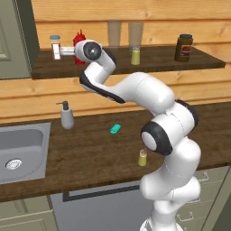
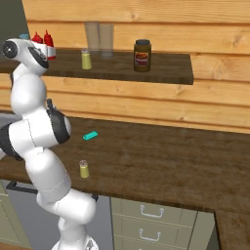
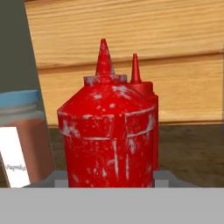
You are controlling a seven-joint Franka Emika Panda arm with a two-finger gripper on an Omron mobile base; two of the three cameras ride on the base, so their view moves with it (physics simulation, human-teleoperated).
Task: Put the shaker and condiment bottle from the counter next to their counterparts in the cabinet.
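My gripper (image 3: 109,178) is shut on the condiment bottle (image 3: 107,135), a broad red squeeze bottle, with grey pads on both its sides. Just behind it and to its right stands the slim red counterpart bottle (image 3: 141,92) with a pointed nozzle. Both are at the left end of the cabinet shelf (image 1: 158,64), where the arm reaches up with the gripper (image 1: 66,50) (image 2: 49,51). The shaker (image 1: 142,158) (image 2: 84,169) stands upright on the counter near the robot's base. Its twin shaker (image 1: 135,55) (image 2: 86,59) stands mid-shelf.
A clear jar with a blue lid (image 3: 21,131) (image 1: 55,46) stands close on the held bottle's left. Two glasses (image 1: 124,33) and a dark jar (image 1: 183,48) are on the shelf. On the counter are a soap dispenser (image 1: 66,115), a teal item (image 1: 115,129) and the sink (image 1: 20,153).
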